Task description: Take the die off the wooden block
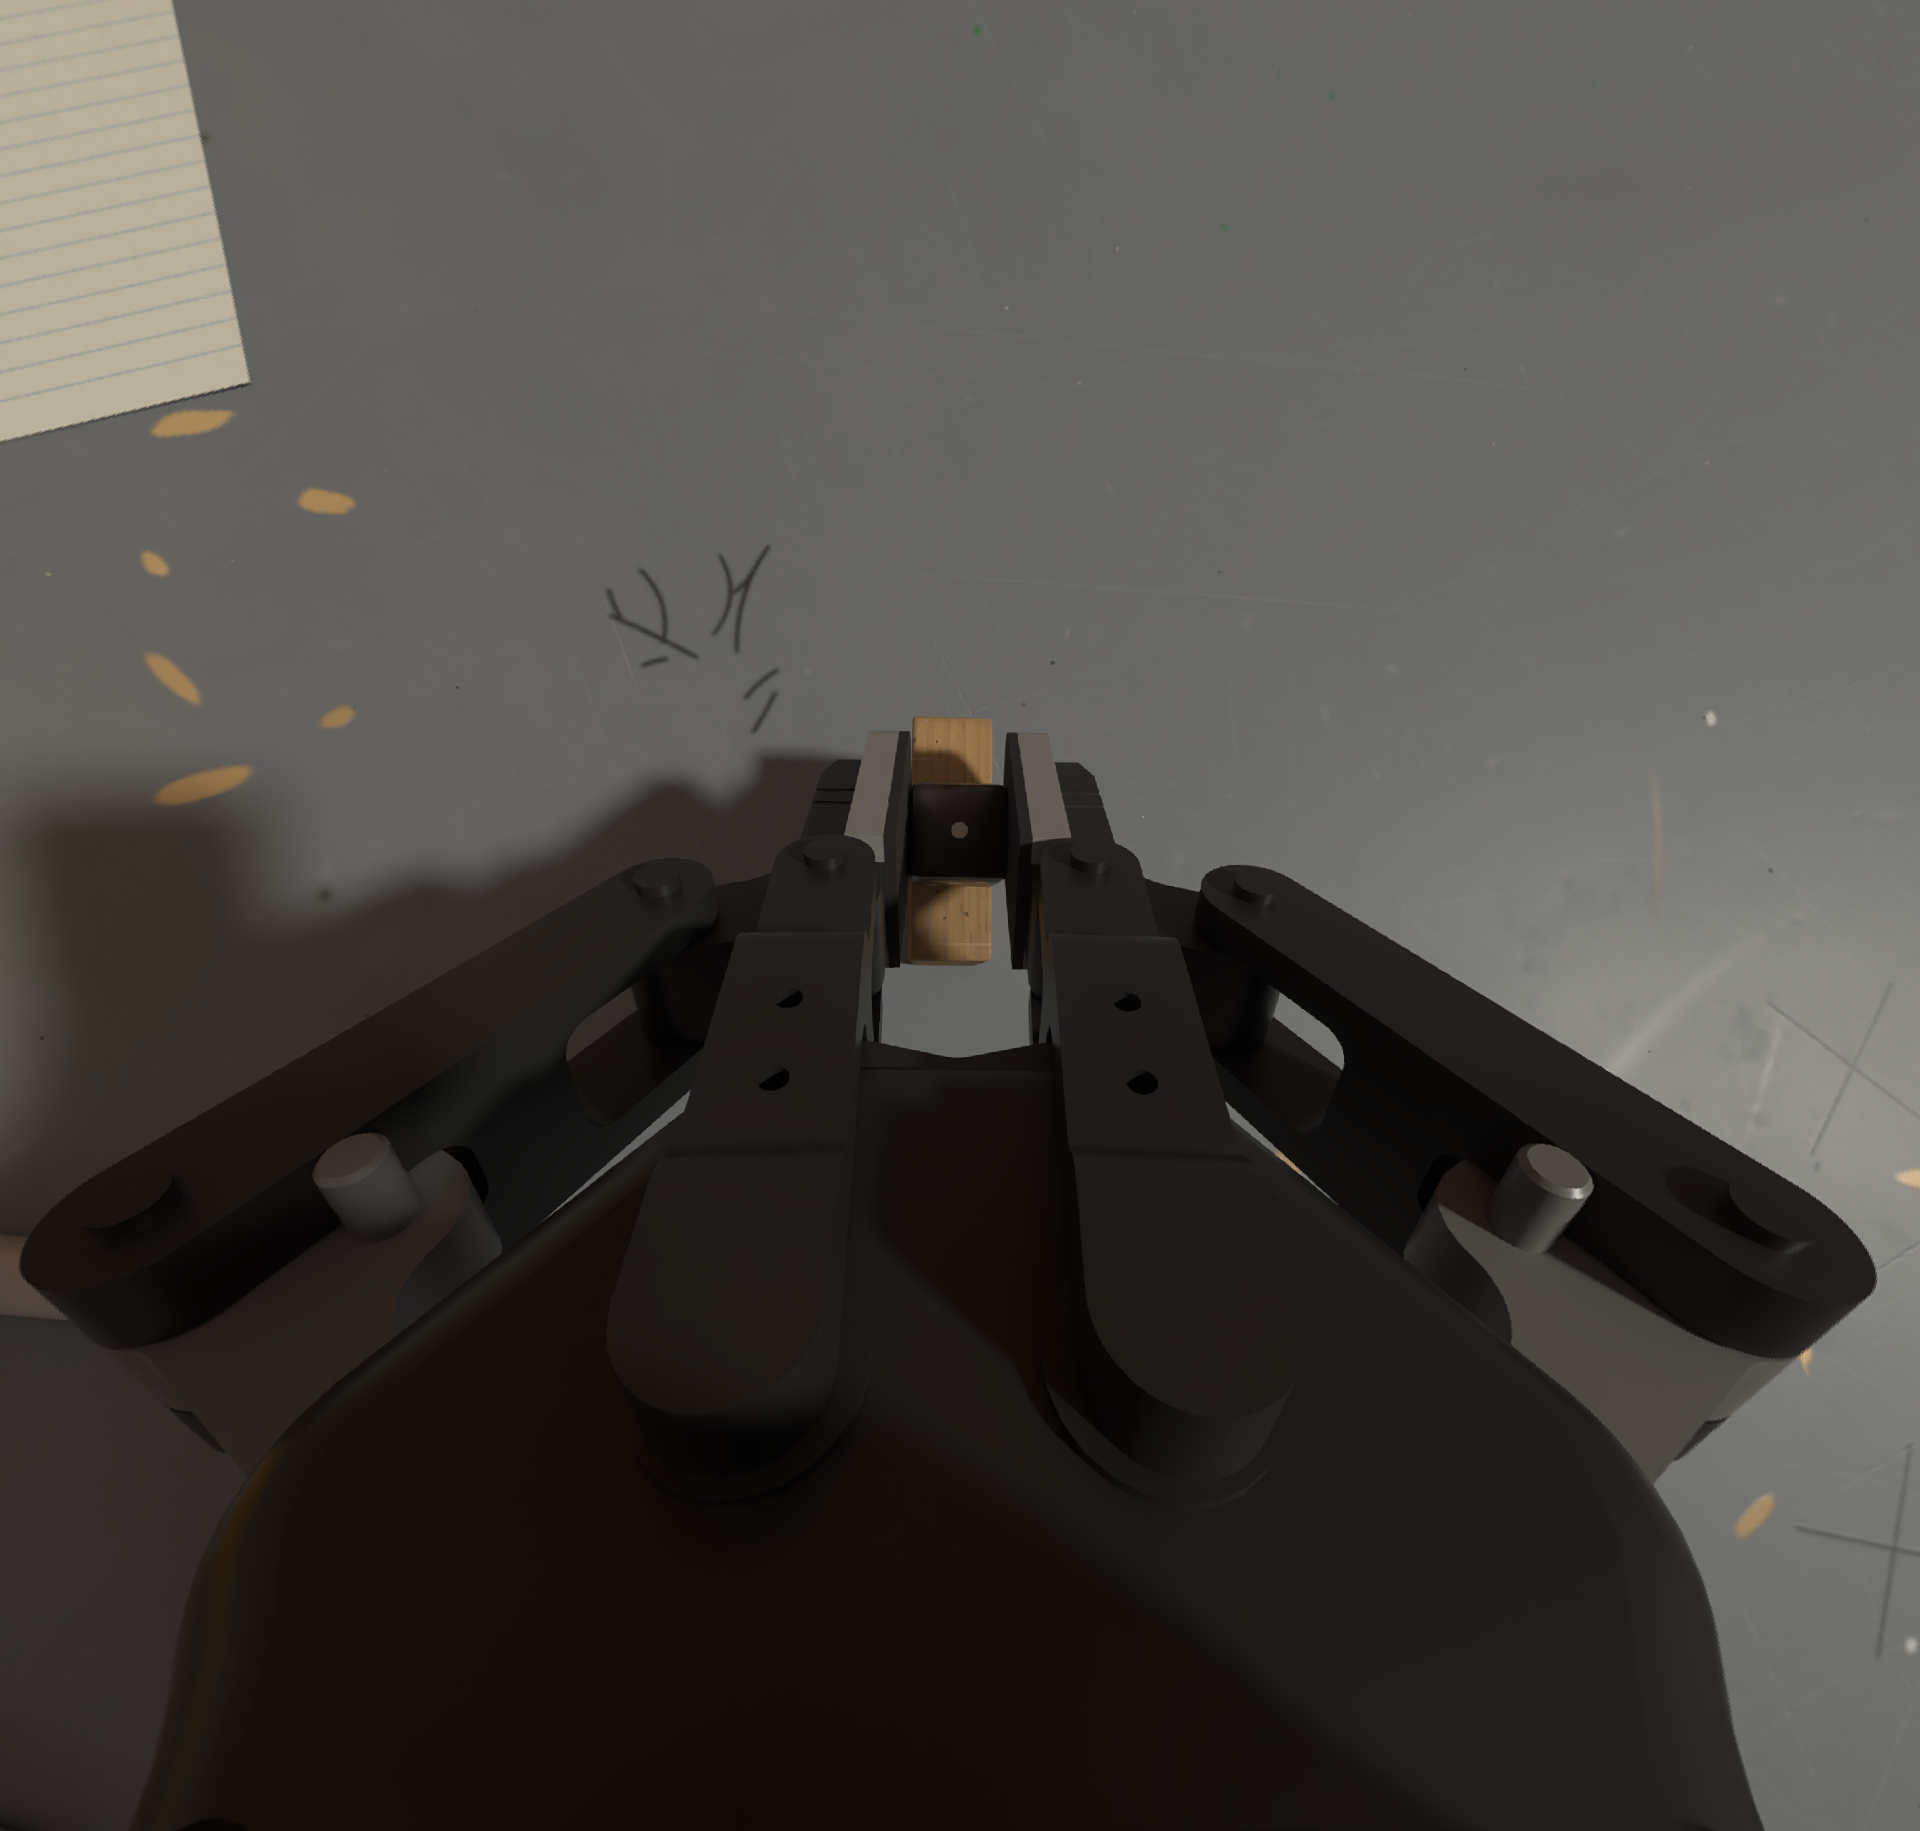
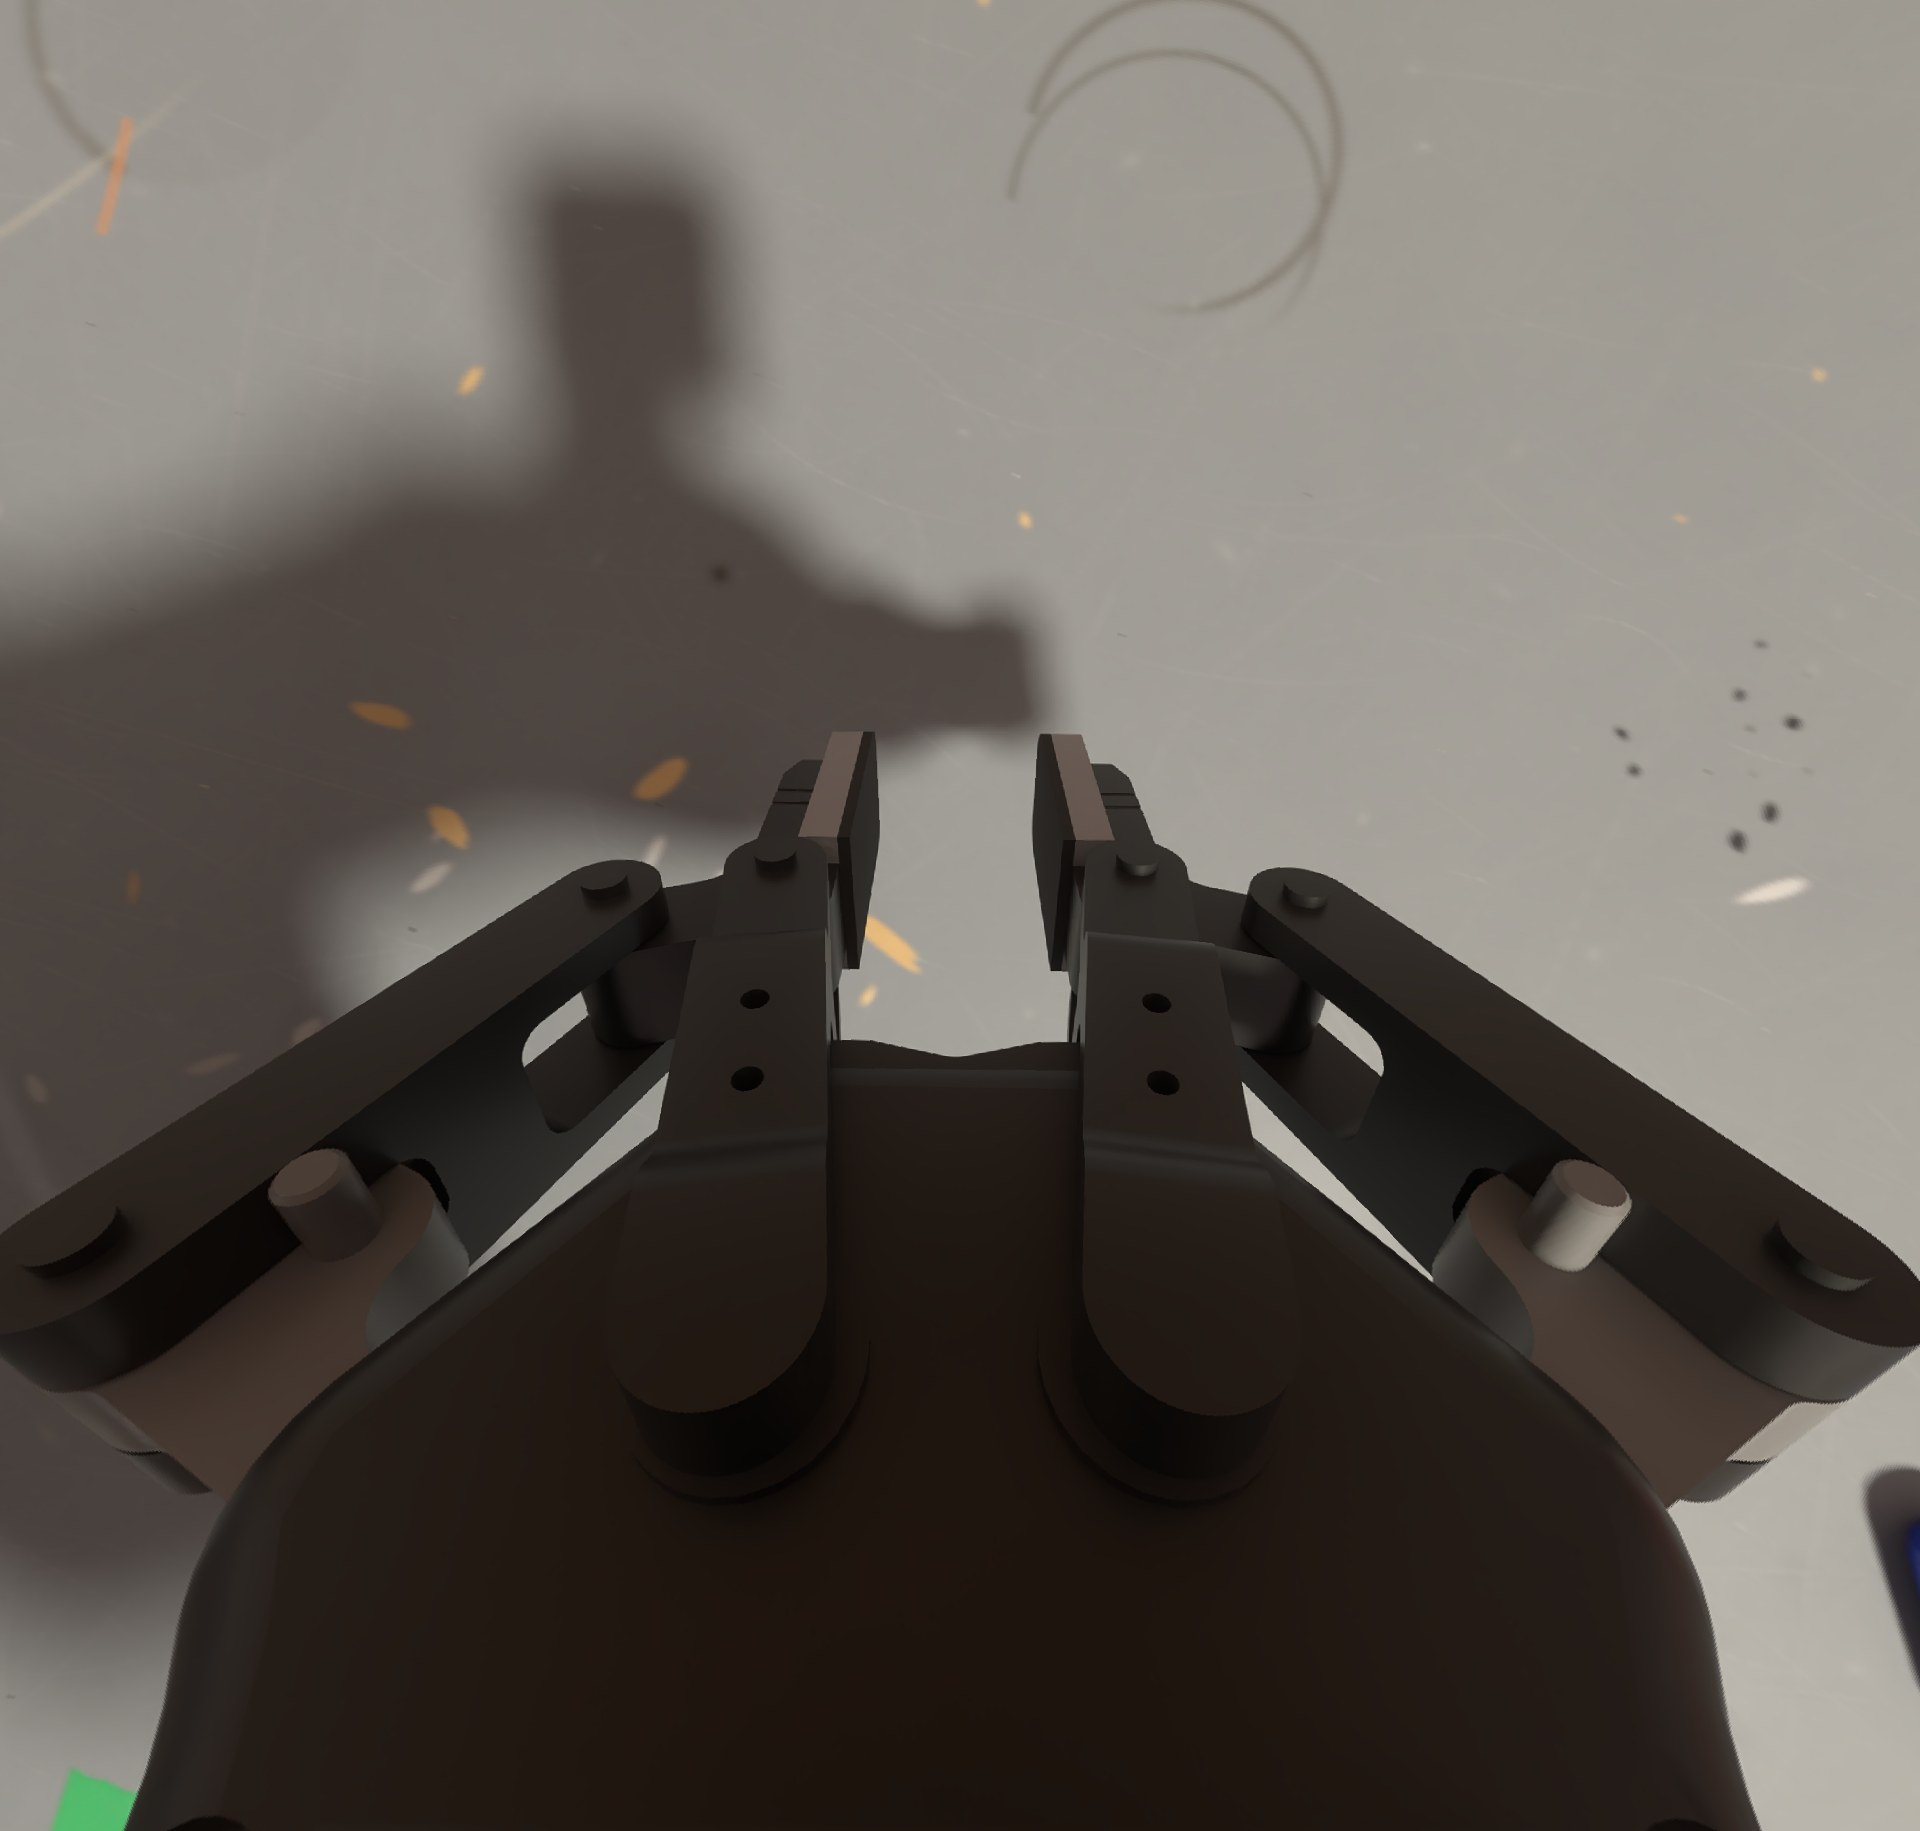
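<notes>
Left wrist view: left gripper (image 1: 957, 831) pinching black die (image 1: 957, 833) atop wooden block (image 1: 948, 924); grasp looks done, next lift straight up; right gripper (image 2: 956, 846) spread, idle.

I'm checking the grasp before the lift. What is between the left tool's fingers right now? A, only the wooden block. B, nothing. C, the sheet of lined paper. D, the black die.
D: the left tool has its pads against both sides of the black die, which sits above the wooden block.
</notes>
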You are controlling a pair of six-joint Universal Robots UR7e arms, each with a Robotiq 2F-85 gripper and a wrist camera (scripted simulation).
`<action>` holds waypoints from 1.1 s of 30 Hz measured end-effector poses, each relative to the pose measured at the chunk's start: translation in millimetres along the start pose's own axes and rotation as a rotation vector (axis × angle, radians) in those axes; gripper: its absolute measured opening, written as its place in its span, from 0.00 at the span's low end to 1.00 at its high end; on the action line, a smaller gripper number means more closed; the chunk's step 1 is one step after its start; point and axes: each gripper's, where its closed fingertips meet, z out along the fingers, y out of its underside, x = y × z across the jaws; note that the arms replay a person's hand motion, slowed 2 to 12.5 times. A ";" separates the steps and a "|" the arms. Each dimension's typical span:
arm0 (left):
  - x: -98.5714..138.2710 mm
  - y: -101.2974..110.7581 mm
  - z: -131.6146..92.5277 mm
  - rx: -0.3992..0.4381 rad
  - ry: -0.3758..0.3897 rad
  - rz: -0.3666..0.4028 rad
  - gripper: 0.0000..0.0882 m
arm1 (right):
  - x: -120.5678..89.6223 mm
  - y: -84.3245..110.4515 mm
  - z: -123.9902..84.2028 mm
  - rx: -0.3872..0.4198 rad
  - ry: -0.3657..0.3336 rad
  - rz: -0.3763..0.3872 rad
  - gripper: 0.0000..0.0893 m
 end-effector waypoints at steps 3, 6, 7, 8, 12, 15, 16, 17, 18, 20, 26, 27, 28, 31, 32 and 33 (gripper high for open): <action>-0.5 -1.4 -3.4 0.019 -0.008 -0.005 0.18 | -19.5 -6.2 4.4 0.011 -0.028 -0.004 0.32; -0.8 -1.9 -7.4 0.036 -0.017 -0.012 0.18 | -42.6 -13.8 9.8 0.030 -0.068 -0.011 0.37; -0.9 -2.3 -9.1 0.044 -0.020 -0.016 0.18 | -50.9 -16.8 11.8 0.037 -0.083 -0.013 0.39; -0.9 -2.7 -10.8 0.052 -0.022 -0.019 0.18 | -58.9 -20.0 13.6 0.046 -0.096 -0.014 0.40; -0.5 -5.3 -19.5 0.096 -0.028 -0.040 0.18 | -91.0 -32.1 20.8 0.077 -0.145 -0.026 0.49; -0.2 -7.3 -28.0 0.133 -0.033 -0.063 0.18 | -114.7 -40.5 26.0 0.097 -0.175 -0.036 0.55; 0.1 -7.9 -31.2 0.146 -0.033 -0.072 0.18 | -122.5 -43.2 27.8 0.104 -0.184 -0.040 0.57; 0.5 -8.6 -34.4 0.159 -0.034 -0.080 0.18 | -130.2 -45.9 29.5 0.111 -0.195 -0.043 0.59; 1.0 -9.4 -37.6 0.172 -0.035 -0.089 0.18 | -138.3 -48.9 31.2 0.119 -0.207 -0.045 0.61; 1.3 -10.5 -44.4 0.197 -0.041 -0.102 0.18 | -155.9 -55.9 34.5 0.137 -0.237 -0.046 0.66; -2.4 -14.6 -67.6 0.274 -0.080 -0.133 0.18 | -210.6 -75.9 44.4 0.172 -0.340 -0.035 0.81; -3.4 -14.5 -71.3 0.283 -0.088 -0.138 0.18 | -219.5 -79.1 46.1 0.176 -0.355 -0.034 0.83; -4.4 -14.2 -74.9 0.292 -0.094 -0.143 0.18 | -228.6 -82.6 47.8 0.181 -0.369 -0.034 0.85; -5.3 -13.7 -84.5 0.315 -0.101 -0.159 0.18 | -253.4 -92.0 53.1 0.190 -0.398 -0.048 0.90; -5.2 -13.5 -87.4 0.322 -0.101 -0.162 0.18 | -260.6 -94.6 55.1 0.191 -0.404 -0.055 0.91; -5.2 -13.3 -90.3 0.330 -0.102 -0.165 0.18 | -267.5 -97.2 57.1 0.192 -0.409 -0.060 0.93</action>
